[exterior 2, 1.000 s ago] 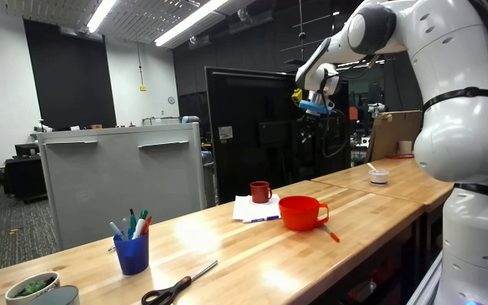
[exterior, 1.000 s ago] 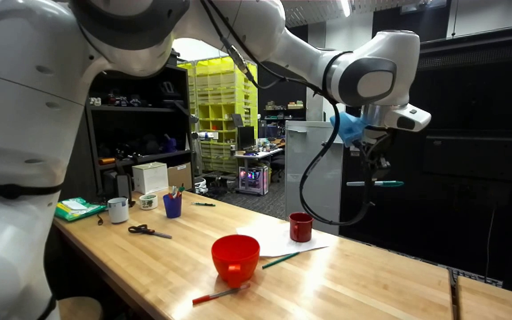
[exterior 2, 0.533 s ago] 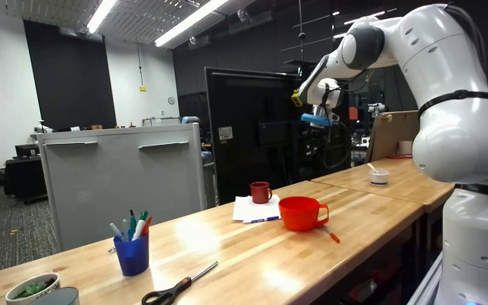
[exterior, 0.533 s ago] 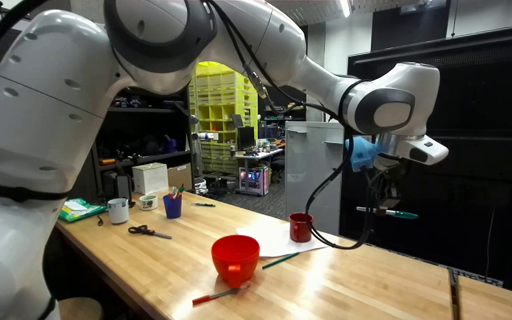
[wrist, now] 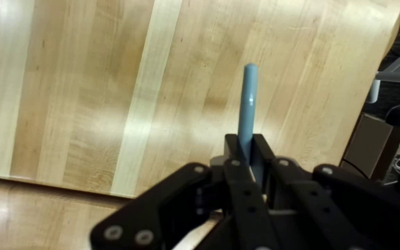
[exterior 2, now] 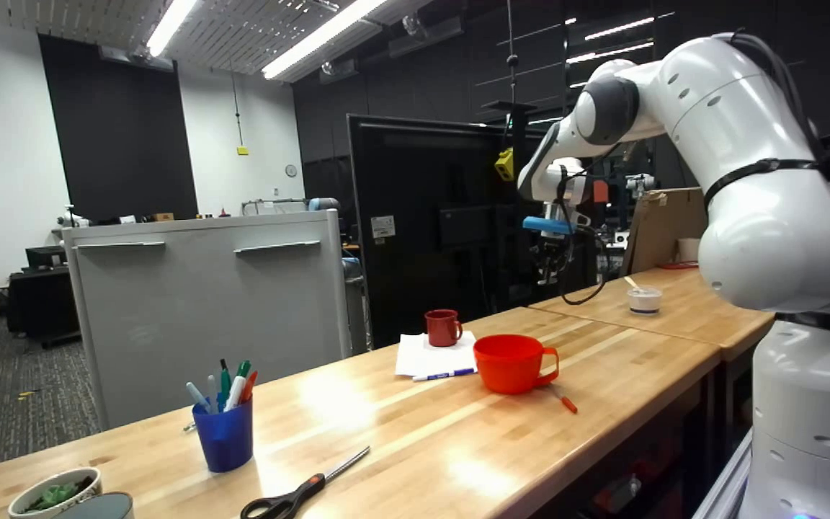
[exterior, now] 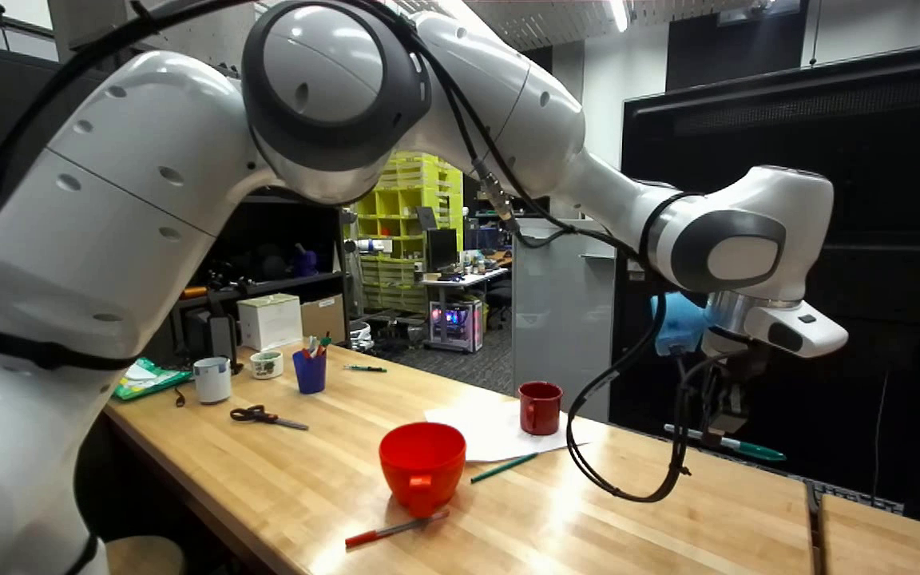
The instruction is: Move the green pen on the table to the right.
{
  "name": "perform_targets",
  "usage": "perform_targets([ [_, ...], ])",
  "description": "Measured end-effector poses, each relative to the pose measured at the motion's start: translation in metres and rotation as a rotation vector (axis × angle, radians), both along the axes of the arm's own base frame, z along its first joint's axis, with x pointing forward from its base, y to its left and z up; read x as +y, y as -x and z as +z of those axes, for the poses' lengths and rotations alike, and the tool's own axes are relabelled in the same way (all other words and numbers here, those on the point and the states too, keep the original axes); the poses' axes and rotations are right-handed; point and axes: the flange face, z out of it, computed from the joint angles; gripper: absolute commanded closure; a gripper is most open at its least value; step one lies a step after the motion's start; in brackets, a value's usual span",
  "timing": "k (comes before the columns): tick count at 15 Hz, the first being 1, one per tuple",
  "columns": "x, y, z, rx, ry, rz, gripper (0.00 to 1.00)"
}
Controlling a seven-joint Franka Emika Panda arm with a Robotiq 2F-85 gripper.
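The claw (wrist: 246, 146), clamped on a green-capped pen (exterior: 741, 446), has just sunk rightwards towards the counter (exterior: 668, 511), its height unclear; if that's the pen meant, set-down looks near, though a slim green pen (exterior: 503, 468) lies unmoved beside the red bowl (exterior: 422, 457)

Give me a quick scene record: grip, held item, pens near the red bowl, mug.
Gripper: closed on the green-capped pen
Held height: raised above the table
Set-down: not yet done
Near the red bowl: teal-green pen, red pen, blue-and-white pen
Mug: upright on the paper
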Motion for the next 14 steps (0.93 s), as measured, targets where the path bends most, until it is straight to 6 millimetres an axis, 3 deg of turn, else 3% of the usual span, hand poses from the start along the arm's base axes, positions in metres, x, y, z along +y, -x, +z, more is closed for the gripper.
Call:
perform_targets([
  [2,-0.0063,0.0023,-0.0083,0.017,-0.006,-0.013,0.97],
  [3,-0.0080,0.0023,-0.0097,0.020,-0.008,-0.016,0.89],
  [9,-0.0088,-0.0021,-0.0011,0.013,-0.004,-0.010,0.89],
  [10,-0.0088,-0.0021,-0.0014,0.013,-0.004,-0.010,0.97],
  [14,-0.0069,-0.0036,-0.0044,0.012,-0.002,-0.007,0.97],
])
